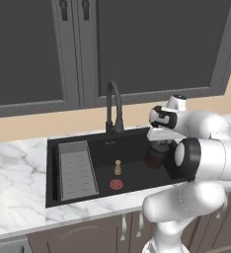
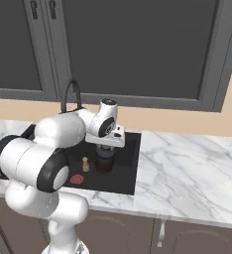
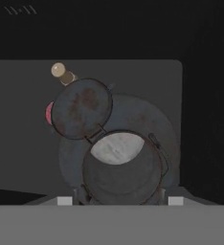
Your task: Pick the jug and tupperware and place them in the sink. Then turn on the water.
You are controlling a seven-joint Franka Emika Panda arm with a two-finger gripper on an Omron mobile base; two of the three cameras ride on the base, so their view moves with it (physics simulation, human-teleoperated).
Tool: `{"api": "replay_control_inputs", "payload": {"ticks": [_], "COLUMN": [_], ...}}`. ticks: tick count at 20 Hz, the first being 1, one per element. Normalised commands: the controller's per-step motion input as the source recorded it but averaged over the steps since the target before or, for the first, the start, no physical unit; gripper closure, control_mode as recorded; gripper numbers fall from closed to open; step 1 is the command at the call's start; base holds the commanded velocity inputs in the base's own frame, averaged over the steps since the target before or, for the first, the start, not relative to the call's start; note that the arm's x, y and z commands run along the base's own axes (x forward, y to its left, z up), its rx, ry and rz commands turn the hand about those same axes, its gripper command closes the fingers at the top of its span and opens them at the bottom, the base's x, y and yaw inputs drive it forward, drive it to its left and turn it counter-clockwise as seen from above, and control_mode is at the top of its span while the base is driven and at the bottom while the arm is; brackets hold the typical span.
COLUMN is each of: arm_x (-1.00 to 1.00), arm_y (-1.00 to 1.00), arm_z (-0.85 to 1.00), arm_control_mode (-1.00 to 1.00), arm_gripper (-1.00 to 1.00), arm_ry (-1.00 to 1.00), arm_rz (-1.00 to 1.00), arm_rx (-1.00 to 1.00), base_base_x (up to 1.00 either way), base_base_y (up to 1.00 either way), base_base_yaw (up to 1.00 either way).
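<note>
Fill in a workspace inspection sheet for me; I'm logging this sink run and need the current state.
Surface: white marble counter around the black sink.
Job's things: jug upright inside the sink at its right end; faucet shows no stream; tupperware nothing seen.
Clutter: brass peg and red disc on the sink floor; grey ribbed rack along the left side.
Claw: claw right above the jug, fingers either side of it; grip cannot be told.
Cables: nothing seen.
Surroundings: dark cabinet doors above, beige wall behind.
</note>
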Motion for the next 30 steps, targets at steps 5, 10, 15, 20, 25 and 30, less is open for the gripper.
{"api": "replay_control_inputs", "payload": {"ticks": [5, 10, 15, 20, 25, 30], "arm_x": [0.25, 0.25, 0.21, 0.19, 0.22, 0.23], "arm_y": [0.00, 0.00, 0.00, 0.00, 0.00, 0.00], "arm_z": [-0.36, -0.32, -0.31, -0.33, -0.23, -0.18], "arm_control_mode": [-1.00, -1.00, -1.00, -1.00, -1.00, -1.00], "arm_gripper": [1.00, 1.00, 1.00, 1.00, 1.00, 1.00], "arm_ry": [0.00, 0.00, 0.00, 0.00, 0.00, 0.00], "arm_rz": [0.00, 0.00, 0.00, 0.00, 0.00, 0.00], "arm_rx": [0.00, 0.00, 0.00, 0.00, -0.08, -0.08], "base_base_x": [0.00, 0.00, 0.00, 0.00, 0.00, 0.00], "base_base_y": [0.00, 0.00, 0.00, 0.00, 0.00, 0.00], "base_base_yaw": [0.00, 0.00, 0.00, 0.00, 0.00, 0.00]}}
